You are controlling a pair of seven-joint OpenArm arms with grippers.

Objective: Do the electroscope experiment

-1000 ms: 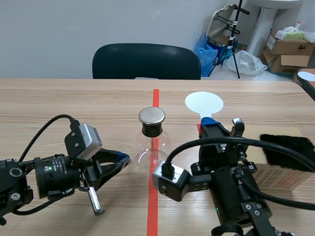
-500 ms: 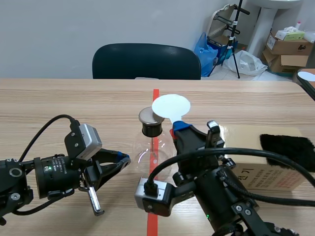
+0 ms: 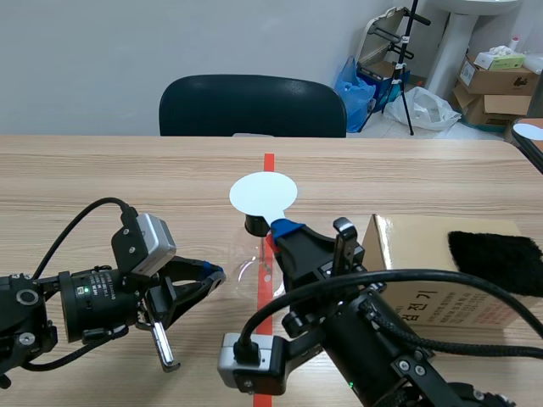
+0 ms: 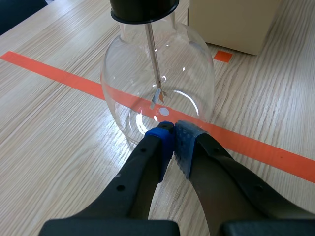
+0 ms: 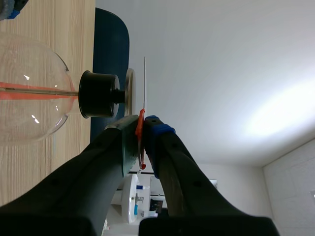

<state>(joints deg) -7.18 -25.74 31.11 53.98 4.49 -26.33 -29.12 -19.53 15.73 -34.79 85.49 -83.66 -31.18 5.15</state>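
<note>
The glass flask (image 3: 250,254) of the electroscope stands on the table (image 3: 102,178) about midway between its near and far edges, on the orange tape line (image 3: 268,161) that runs down the middle. Its black stopper (image 5: 98,93) carries a metal cap (image 5: 129,93), and the rod (image 4: 153,54) hangs inside with small foil leaves (image 4: 158,94) at its end; whether they spread is too fine for me to tell

My right gripper (image 5: 140,130) is clamped on the red handle (image 5: 141,123) of a white disc (image 3: 264,193), and I hold its face level just above the cap, with a thin gap showing between them. I judge this closeness is the point: a charged disc should act on the leaves

My left gripper (image 4: 173,129) is closed on nothing, pads together, tips at the flask's lower wall, probably to steady it; I cannot tell if they touch the glass

Toward the table's right edge sits a cardboard box (image 3: 424,288) with a black cloth (image 3: 496,250) on top, likely kept there for rubbing the disc
</note>
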